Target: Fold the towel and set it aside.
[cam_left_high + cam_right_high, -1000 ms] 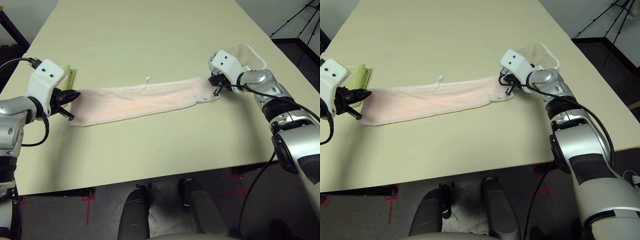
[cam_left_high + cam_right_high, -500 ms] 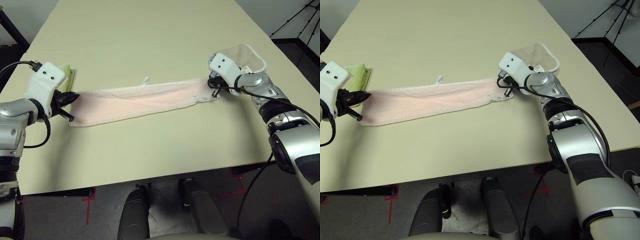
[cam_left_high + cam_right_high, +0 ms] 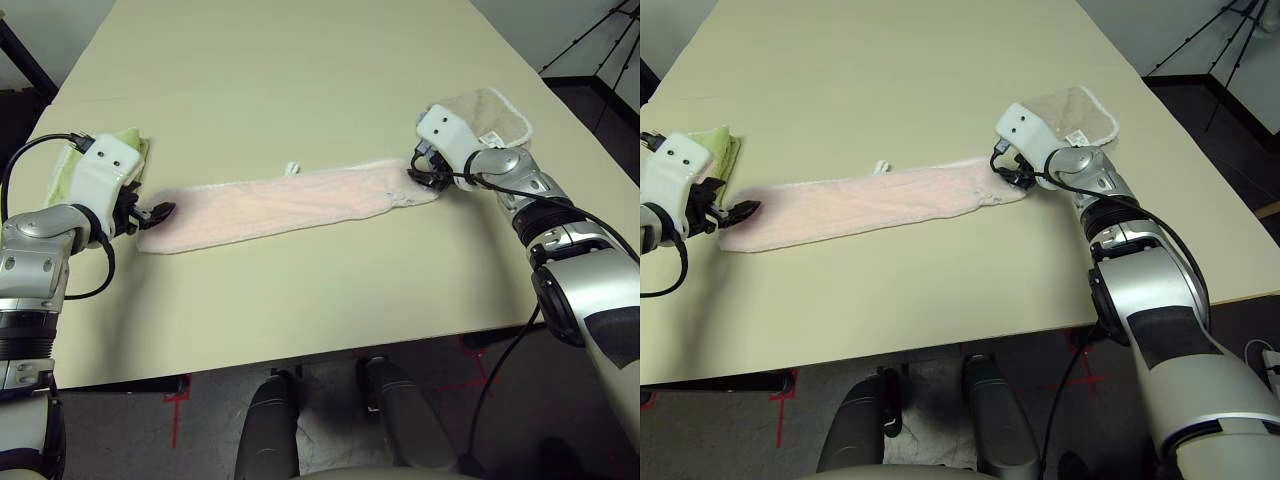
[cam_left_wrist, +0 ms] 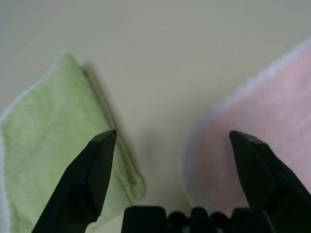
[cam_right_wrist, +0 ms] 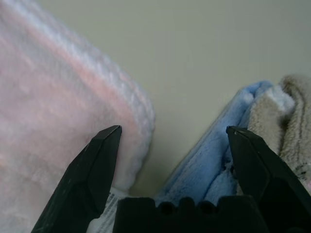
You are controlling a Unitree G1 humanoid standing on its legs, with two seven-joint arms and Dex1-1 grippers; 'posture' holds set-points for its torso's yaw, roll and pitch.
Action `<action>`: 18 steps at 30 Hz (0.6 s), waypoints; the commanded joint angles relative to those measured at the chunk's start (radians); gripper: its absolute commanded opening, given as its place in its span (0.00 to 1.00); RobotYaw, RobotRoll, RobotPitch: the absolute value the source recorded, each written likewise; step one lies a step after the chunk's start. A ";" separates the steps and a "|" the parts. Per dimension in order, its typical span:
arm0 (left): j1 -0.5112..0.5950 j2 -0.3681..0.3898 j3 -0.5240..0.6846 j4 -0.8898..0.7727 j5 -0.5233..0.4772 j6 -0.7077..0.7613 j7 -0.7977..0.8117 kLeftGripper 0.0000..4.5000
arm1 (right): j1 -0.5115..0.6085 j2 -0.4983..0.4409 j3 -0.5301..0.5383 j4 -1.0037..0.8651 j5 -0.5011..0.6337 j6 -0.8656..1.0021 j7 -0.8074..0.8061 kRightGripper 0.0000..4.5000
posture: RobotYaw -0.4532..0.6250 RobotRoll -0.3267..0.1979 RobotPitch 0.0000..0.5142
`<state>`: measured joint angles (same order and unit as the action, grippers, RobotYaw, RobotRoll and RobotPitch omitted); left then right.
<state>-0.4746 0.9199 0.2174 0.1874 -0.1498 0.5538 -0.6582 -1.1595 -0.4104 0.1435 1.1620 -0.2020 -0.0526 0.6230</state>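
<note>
Two end effectors stand spread at opposite ends of a long pale pink towel (image 3: pixel 285 202), folded into a narrow strip and lying flat across the middle of the cream surface (image 3: pixel 300 80). The left end effector (image 3: pixel 152 211) hangs just past the towel's left end, its black fingers (image 4: pixel 95 177) parted wide and gripping nothing; the left wrist view shows the pink corner under one finger and a folded green towel (image 4: pixel 53 145) under the other, with bare surface between the two cloths. The right end effector (image 3: pixel 425 176) sits at the towel's right end, fingers likewise apart and holding nothing; the right wrist view shows the white-edged pink end (image 5: pixel 58 107) beside one finger and a blue towel (image 5: pixel 223 150) beside the other. A beige towel (image 3: pixel 490 115) rests on top of the blue one, just behind the right wrist. A small white tag (image 3: pixel 293 167) juts from the pink towel's far edge near its middle.
</note>
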 commanded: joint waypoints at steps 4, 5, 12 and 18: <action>0.002 -0.111 0.205 -0.298 -0.263 0.292 0.042 0.99 | 0.059 0.036 -0.103 -0.209 0.166 0.037 0.121 0.99 | 0.39 0.62 0.41; 0.000 -0.137 0.228 -0.335 -0.296 0.334 0.061 0.99 | 0.080 0.044 -0.113 -0.257 0.190 0.065 0.142 0.99 | 0.39 0.62 0.41; 0.058 -0.254 0.243 -0.479 -0.390 0.461 0.159 0.99 | 0.236 0.090 -0.091 -0.551 0.240 0.248 0.163 0.99 | 0.39 0.62 0.40; 0.208 -0.256 0.132 -0.505 -0.308 0.399 0.188 0.99 | 0.313 0.068 -0.057 -0.632 0.203 0.309 0.139 0.99 | 0.38 0.62 0.40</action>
<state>-0.2958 0.6571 0.3836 -0.3110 -0.4952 0.9792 -0.4828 -0.8725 -0.3236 0.0720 0.5425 0.0185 0.2471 0.7758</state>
